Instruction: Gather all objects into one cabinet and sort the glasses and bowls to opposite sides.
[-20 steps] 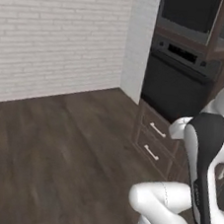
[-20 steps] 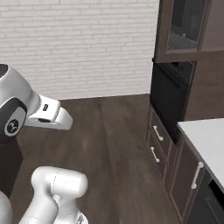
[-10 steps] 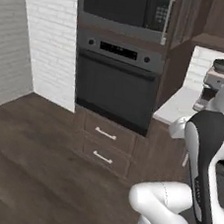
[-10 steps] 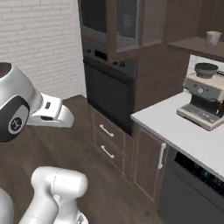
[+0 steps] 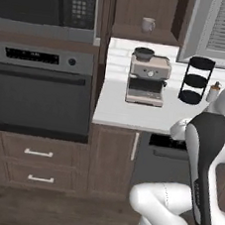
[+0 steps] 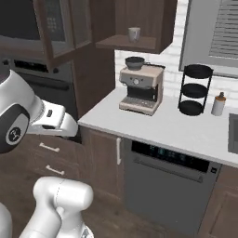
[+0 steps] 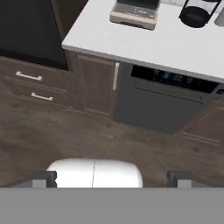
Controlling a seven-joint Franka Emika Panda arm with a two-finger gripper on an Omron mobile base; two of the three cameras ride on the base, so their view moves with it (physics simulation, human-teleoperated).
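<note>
One small pale mug, a glass of the task, stands on the shelf of the dark brown wall cabinet above the coffee machine. The cabinet's left door hangs open. The bowls are out of view. My gripper is open with nothing between its fingertips. It is held low in front of the base cabinets, well below and short of the shelf, and looks down at the floor and the counter front.
A white counter carries a coffee machine, a black tiered stand and a small bottle. Below are a dishwasher and drawers. An oven and a microwave stand to the left.
The whole picture has swung from brick wall and floor past the oven to the counter, so the base has moved. The gripper stays open and the arm keeps its pose.
</note>
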